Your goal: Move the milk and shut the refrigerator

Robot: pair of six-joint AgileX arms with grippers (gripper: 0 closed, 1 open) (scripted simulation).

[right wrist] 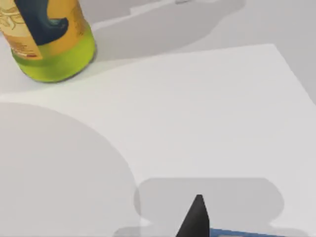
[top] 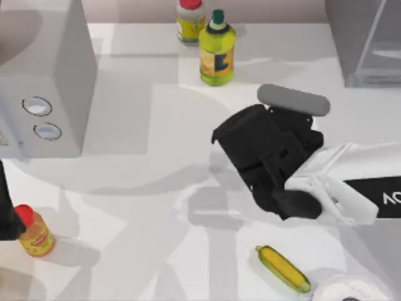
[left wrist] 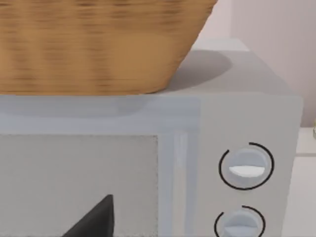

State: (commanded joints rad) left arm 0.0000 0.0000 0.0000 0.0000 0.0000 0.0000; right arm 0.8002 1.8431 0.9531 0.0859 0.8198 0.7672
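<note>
My right gripper (top: 250, 160) hangs over the middle of the table, right of centre, its shadow falling to the lower left. It hides the milk in the top view. In the right wrist view a thin blue strip of the milk (right wrist: 242, 233) sits right beside a dark fingertip (right wrist: 197, 217), so the gripper looks shut on it. The refrigerator (top: 351, 37) is the grey cabinet at the back right corner, with a paler panel (top: 383, 37) at an angle beside it. My left arm (top: 5, 210) is parked at the left edge, facing the box with dials.
A grey box with two round dials (top: 47, 81) stands at the back left, a wicker basket (left wrist: 98, 44) on top. A yellow-green bottle (top: 217, 53) and a red-capped bottle (top: 190, 19) stand at the back. Another red-capped bottle (top: 34, 232) is front left, a yellow corn-like item (top: 282, 268) front right.
</note>
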